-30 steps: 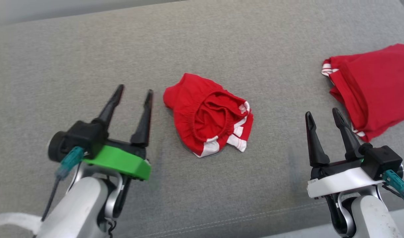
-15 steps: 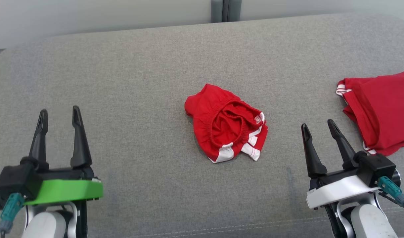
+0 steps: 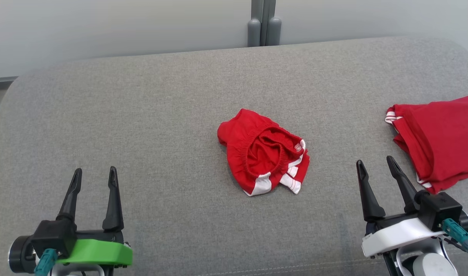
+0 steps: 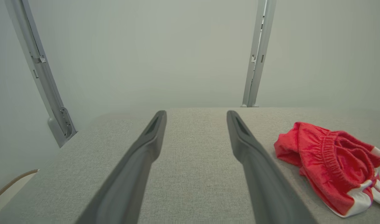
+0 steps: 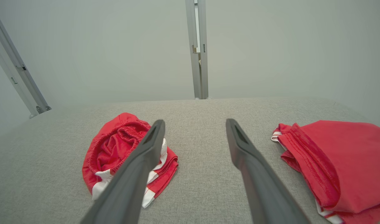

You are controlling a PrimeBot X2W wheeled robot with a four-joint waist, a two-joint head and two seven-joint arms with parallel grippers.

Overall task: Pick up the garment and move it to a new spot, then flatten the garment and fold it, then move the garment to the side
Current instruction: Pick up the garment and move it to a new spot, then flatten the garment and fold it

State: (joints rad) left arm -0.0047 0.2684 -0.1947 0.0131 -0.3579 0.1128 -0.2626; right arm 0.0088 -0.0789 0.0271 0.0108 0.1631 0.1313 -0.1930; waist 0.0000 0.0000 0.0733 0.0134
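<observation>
Our left tool (image 3: pixel 94 170) is drawing back from the crumpled red garment (image 3: pixel 262 153) lying central on the grey cushion (image 3: pixel 142 115); it and our right tool (image 3: pixel 374 160) are standing spread, empty. We are risking a shallow pinch lifting one layer only.

Bunched red shorts (image 3: pixel 262 153) on grey cushion (image 3: pixel 142 115), second red garment (image 3: pixel 440 142), left claw (image 3: pixel 95 170), right claw (image 3: pixel 374 160) spread

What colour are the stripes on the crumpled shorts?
White, on red shorts; clearest in the head view.
</observation>
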